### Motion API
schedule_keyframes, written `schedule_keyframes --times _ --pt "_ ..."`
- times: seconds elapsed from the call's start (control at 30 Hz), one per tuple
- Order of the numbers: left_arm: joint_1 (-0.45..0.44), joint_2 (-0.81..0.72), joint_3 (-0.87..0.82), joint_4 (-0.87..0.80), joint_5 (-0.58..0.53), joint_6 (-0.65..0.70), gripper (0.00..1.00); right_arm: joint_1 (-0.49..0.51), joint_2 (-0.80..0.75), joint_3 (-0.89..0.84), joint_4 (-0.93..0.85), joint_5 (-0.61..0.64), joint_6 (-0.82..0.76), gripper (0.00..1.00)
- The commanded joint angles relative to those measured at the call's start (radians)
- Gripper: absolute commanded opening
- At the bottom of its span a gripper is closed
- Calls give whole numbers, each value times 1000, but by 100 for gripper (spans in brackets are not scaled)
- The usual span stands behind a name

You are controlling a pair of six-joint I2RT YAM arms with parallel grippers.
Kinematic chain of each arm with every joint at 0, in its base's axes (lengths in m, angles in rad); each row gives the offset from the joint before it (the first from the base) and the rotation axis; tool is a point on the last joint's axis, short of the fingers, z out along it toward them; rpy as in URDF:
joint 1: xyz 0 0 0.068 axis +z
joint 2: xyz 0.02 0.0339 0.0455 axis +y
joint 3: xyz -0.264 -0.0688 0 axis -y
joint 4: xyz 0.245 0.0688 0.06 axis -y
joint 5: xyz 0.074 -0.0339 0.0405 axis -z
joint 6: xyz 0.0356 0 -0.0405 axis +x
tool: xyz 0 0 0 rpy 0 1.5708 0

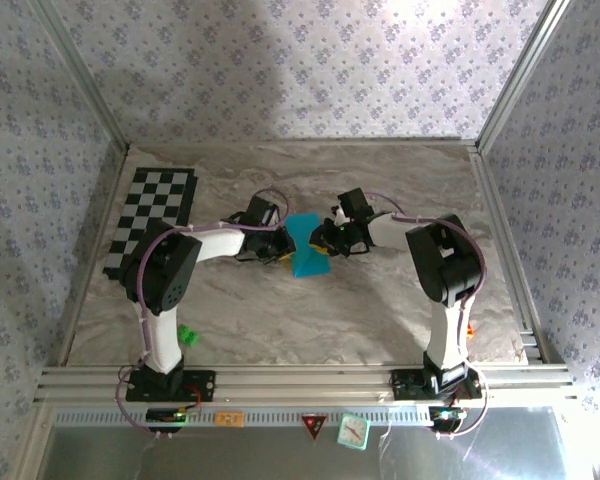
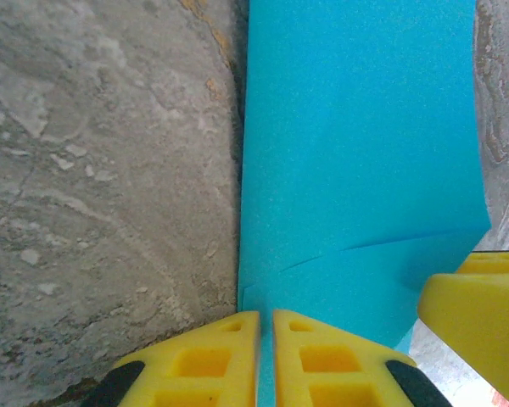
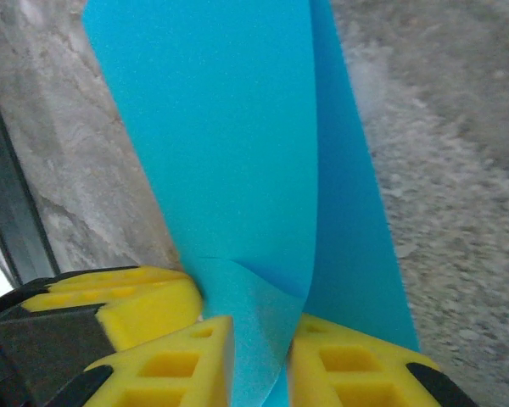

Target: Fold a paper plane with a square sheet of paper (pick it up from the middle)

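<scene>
We count one sheet [image 1: 306, 245], one mat [image 1: 152, 222], one green block [image 1: 188, 336] and two grippers. The sheet is mid-table [image 1: 380, 310], between the grippers and waisted at its middle. The left gripper [image 2: 265, 320] is clamped on a sheet edge, fingers almost together. The right gripper [image 3: 259, 331] has a fold of sheet in its narrow gap; we cannot tell whether it pinches. Mat at far left and block by the left arm's base, both well apart from the sheet. Bare table lies all round.

A robotics lab test cell: left arm [image 1: 166, 285] and right arm [image 1: 446, 275] bolted to an aluminium rail [image 1: 300, 380] along the bottom of the frame, a marble-look tabletop [image 1: 310, 320] boxed in by floral-papered panels [image 1: 310, 60] on metal posts [image 1: 80, 72], a checkerboard mat [image 1: 152, 218] at upper left
</scene>
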Motion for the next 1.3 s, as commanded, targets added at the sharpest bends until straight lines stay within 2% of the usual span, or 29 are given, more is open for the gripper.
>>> schedule_keyframes --times 0.0,0.27,0.5,0.6,0.73,0.93,1.03,1.27 --pt "7 18 -19 -24 6 -2 14 10 8 -17 38 -41 4 23" --pt "13 -4 -7 -5 33 -12 14 24 6 -28 52 -35 -47 18" --pt "43 -80 -44 60 62 -40 18 12 -26 -25 72 -1 -87 6" --pt "73 -167 -90 97 57 -49 28 -5 -68 -45 131 -9 -83 3" --pt "121 -294 -167 146 60 -47 63 -40 -140 -83 226 -50 -60 3" --pt "141 -404 -245 229 117 -52 91 -68 -218 -111 334 -140 -3 3" --pt "134 -422 -265 309 157 -88 100 -63 -239 -111 367 -173 23 4" --pt "85 -399 -248 397 201 -119 99 -56 -238 -110 492 -260 134 4"
